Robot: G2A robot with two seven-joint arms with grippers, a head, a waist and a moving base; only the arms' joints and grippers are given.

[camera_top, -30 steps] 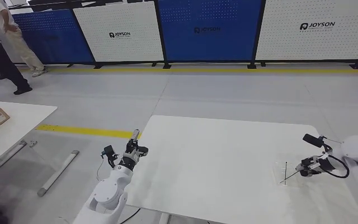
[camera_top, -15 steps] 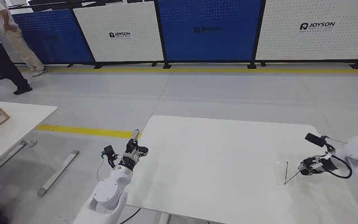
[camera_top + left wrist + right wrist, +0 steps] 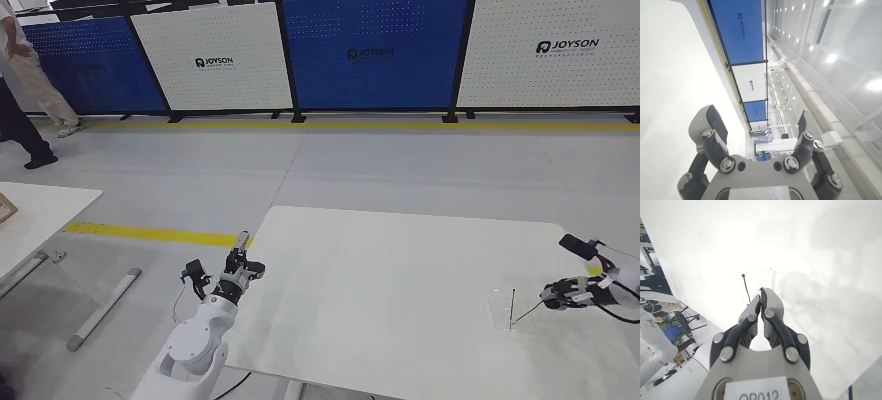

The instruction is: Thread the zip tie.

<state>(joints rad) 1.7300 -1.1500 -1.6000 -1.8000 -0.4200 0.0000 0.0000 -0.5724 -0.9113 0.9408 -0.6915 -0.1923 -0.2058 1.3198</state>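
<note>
A thin black zip tie [image 3: 525, 313] slants over a clear holder [image 3: 499, 309] near the right side of the white table [image 3: 400, 300]. My right gripper [image 3: 553, 296] is shut on the tie's near end. In the right wrist view the tie [image 3: 745, 285] runs from its small head down beside the fingers [image 3: 770, 298], and a black tip pokes out between them at the right gripper [image 3: 760, 294]. A thin upright pin [image 3: 513, 298] stands on the holder [image 3: 772, 279]. My left gripper [image 3: 240, 246] hangs open off the table's left edge, with nothing between its pads [image 3: 717, 121].
Blue and white partition panels [image 3: 370, 50] line the far side of the floor. A second white table [image 3: 40, 215] stands at the far left, and a yellow floor line [image 3: 150, 233] runs between the two tables.
My right gripper has drawn a little to the right, towards the table's edge, and the zip tie has shifted with it. The left arm has kept still.
</note>
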